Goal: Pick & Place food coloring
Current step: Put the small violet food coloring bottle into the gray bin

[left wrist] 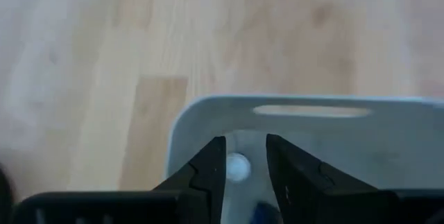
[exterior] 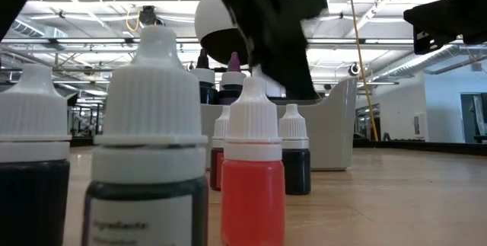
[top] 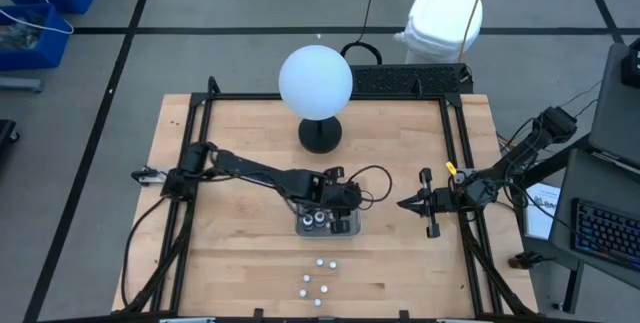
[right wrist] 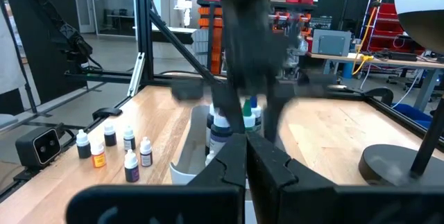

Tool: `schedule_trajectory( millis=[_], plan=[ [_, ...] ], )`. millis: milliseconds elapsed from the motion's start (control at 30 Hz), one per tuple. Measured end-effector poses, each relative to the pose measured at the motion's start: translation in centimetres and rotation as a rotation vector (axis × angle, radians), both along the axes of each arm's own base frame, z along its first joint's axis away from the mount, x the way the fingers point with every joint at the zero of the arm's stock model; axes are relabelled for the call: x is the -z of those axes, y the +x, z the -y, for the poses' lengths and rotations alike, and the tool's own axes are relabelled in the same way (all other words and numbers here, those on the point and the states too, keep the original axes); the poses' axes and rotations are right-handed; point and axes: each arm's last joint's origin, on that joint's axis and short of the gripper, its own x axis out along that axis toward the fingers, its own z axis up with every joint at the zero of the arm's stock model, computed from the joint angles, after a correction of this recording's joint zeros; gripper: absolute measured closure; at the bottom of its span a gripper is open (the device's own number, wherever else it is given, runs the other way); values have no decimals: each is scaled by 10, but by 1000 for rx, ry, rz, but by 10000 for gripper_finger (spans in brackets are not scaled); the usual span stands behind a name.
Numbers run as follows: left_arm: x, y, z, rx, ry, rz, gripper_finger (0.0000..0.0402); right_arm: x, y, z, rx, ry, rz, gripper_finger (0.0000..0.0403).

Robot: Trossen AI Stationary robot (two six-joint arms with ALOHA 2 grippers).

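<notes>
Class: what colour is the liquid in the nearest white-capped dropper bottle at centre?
Orange-red liquid in the small white-capped dropper bottle; low view shows it best.

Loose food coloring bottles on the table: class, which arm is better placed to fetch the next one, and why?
Probably the left. The left gripper hangs over the grey tray, close to the loose bottles. The right gripper waits shut off to the tray's right, farther from them.

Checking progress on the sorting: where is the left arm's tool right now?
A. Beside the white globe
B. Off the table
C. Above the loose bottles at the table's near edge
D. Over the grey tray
D: in the high view the left tool hangs over the grey tray, whose rim fills its wrist view.
</notes>
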Motion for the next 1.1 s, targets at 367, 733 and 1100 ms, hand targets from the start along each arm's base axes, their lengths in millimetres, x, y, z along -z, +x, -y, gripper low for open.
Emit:
schedule_trajectory(
  millis=[367, 733, 1100],
  plan=[
    [-144, -110, 46, 204, 108, 88, 341, 0, 0, 0, 0, 3, 0, 403],
    [-139, -263, 38, 299, 41, 435, 397, 0, 0, 0, 0, 11, -1, 403],
    [7, -321, 5, 230, -230, 893, 399, 0, 0, 0, 0, 6, 0, 403]
  ],
)
